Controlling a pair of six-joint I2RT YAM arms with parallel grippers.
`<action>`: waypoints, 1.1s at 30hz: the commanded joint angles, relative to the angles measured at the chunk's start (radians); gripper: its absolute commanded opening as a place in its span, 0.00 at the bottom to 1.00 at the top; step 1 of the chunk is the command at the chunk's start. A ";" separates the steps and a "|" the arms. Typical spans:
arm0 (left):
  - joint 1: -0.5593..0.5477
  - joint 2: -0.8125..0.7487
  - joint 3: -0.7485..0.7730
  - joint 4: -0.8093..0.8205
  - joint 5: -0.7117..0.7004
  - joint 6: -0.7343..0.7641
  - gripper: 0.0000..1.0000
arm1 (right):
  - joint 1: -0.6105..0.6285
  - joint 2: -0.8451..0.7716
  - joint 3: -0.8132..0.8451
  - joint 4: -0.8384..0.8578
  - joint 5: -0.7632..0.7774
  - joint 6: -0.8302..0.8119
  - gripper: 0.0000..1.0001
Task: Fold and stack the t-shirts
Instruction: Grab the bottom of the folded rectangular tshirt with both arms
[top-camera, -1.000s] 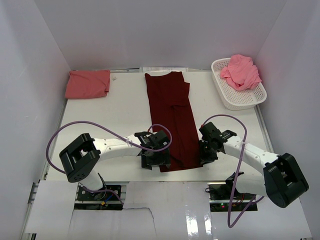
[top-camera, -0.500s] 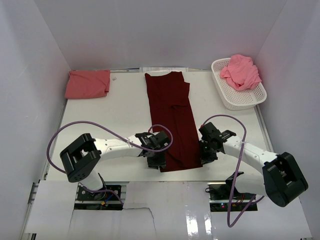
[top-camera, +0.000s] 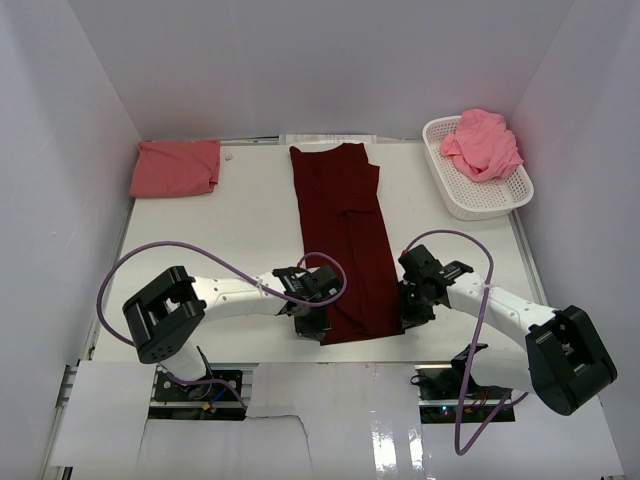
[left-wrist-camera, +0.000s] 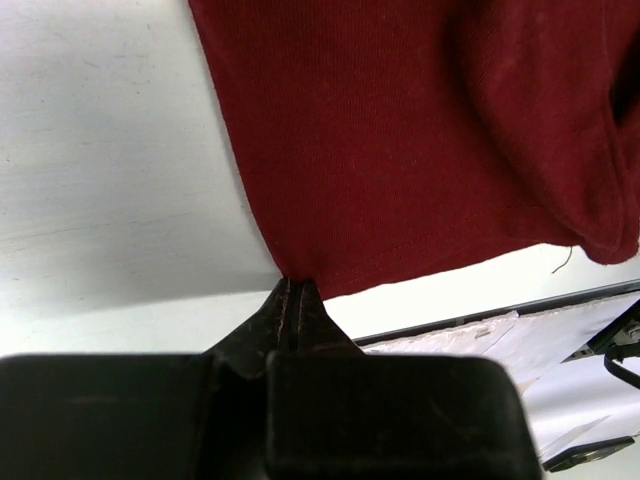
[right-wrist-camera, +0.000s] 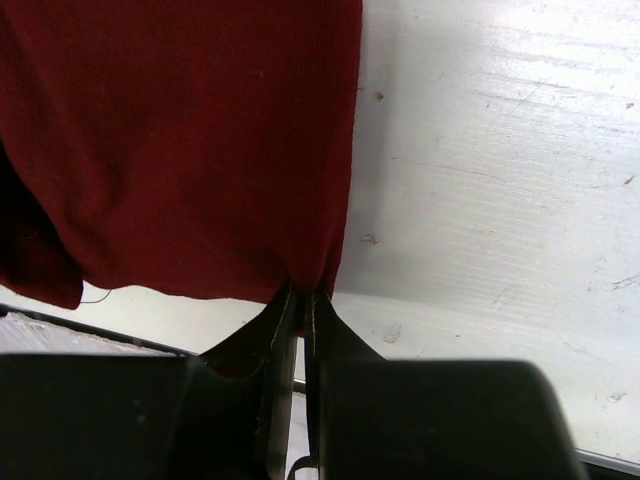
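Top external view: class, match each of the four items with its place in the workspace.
Items:
1. maroon t-shirt
2. salmon t-shirt
3. light pink t-shirt
4. white basket

Places:
A. far right corner
B. far left corner, folded
C. heaped inside the container
D. centre, laid out in a long strip

Pairs: 1-D, 2-B, 3-C, 4-A

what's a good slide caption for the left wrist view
Left tool pinching the near corner of the maroon t-shirt on the white table
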 joint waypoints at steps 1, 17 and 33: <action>-0.006 -0.019 -0.021 -0.012 0.008 -0.018 0.00 | -0.001 -0.016 -0.007 0.005 -0.006 -0.003 0.08; 0.069 -0.172 -0.144 -0.102 0.026 0.014 0.00 | 0.047 0.039 -0.016 0.000 -0.037 0.015 0.08; 0.101 -0.192 -0.090 -0.162 0.023 0.055 0.00 | 0.208 -0.006 0.070 -0.038 -0.091 0.112 0.08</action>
